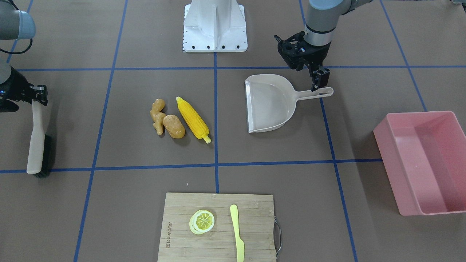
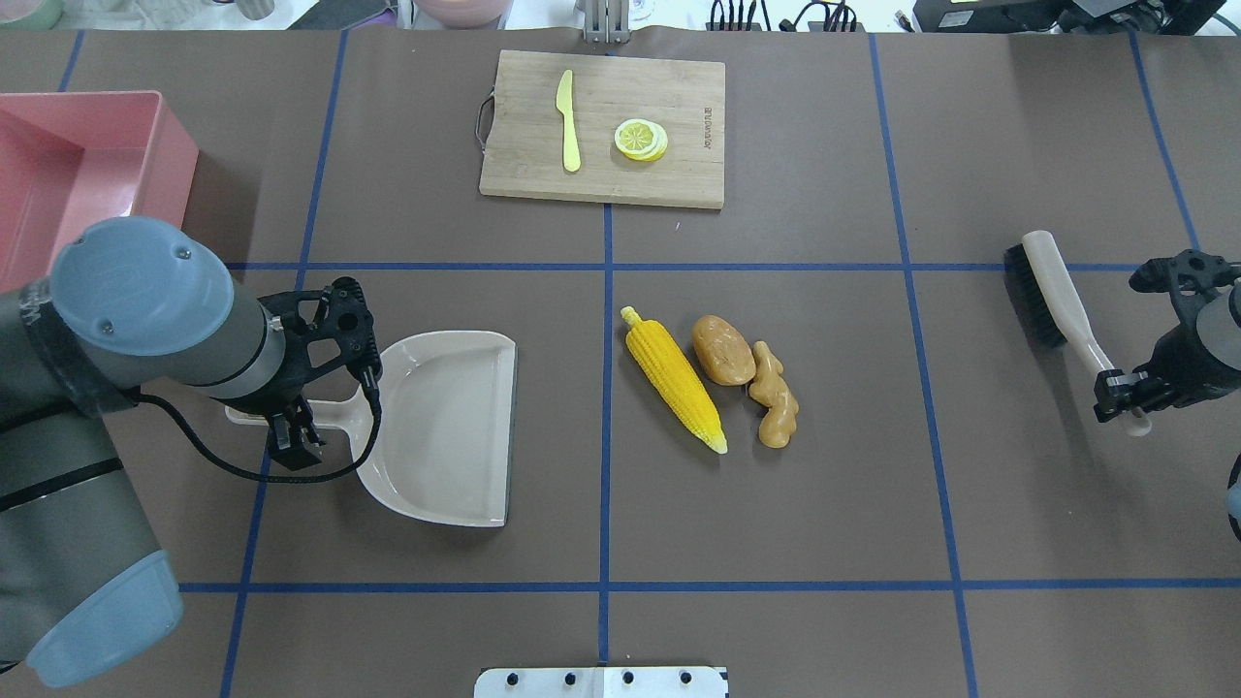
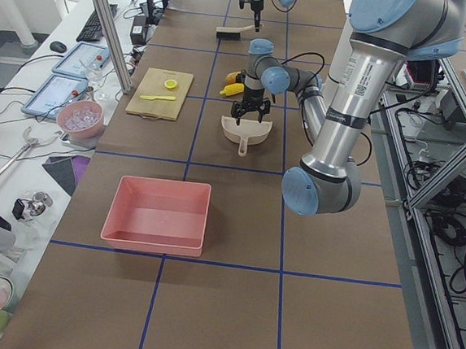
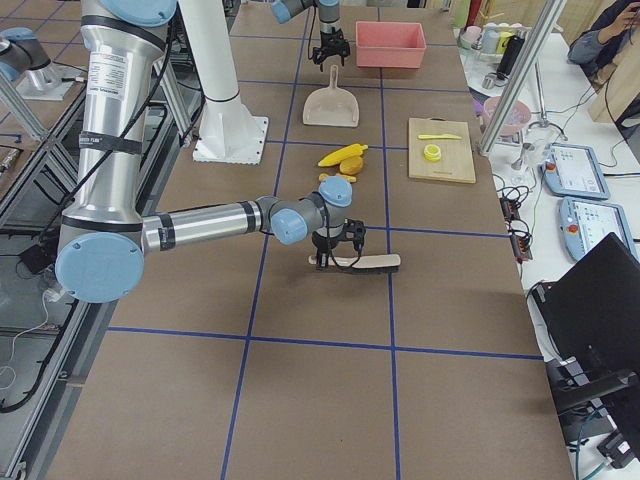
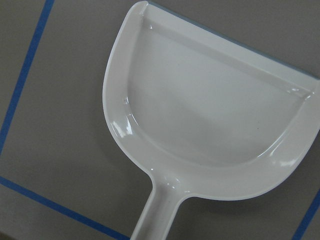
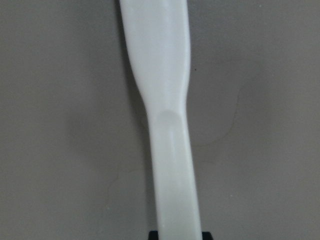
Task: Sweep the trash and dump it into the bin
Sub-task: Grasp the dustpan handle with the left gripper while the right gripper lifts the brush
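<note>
Brush [image 6: 167, 150] handle fills the right wrist view. Right pincer [image 2: 1120, 393] is clenched on its end, brush lying on the desk [image 2: 824, 504]. Left pincer [image 2: 291, 427] hovers open above the dustpan [image 2: 436, 427] handle; it's not clamped. Corn cob [image 2: 674, 383], potato [image 2: 722, 349] and ginger root [image 2: 776, 397] sit bunched between the pincers, off the dustpan mouth. Pink bin [image 1: 422, 163] is outboard of the left pincer, well apart.
</note>
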